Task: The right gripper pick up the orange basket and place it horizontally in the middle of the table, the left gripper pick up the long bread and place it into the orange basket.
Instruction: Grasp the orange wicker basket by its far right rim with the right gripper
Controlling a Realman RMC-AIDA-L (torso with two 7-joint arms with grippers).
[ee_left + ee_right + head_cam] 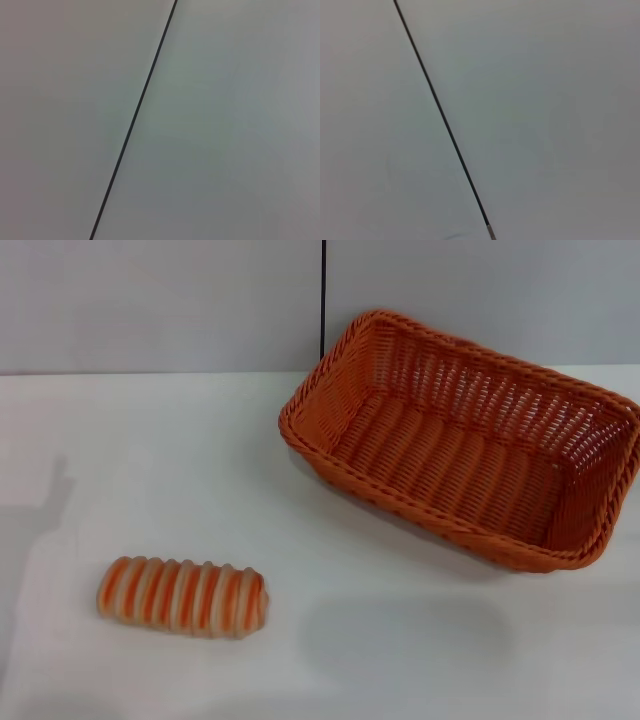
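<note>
We see the orange basket (pixel 465 440) angled at the surface's (pixel 150 460) far right, the long bread (pixel 183 596) near-left — claw states: we cannot tell.

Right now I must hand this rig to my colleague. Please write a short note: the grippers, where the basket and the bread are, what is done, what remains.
Grippers: neither the left nor the right gripper shows in any view; both wrist cameras see only a pale wall with a dark seam.
Orange basket: empty, on the table at the far right, set at an angle, not yet in the middle.
Long bread: lies on the table at the near left, striped face up, apart from the basket.
Done: nothing yet.
Left: right gripper moves the basket to the middle, horizontal; then left gripper puts the bread into it.
</note>
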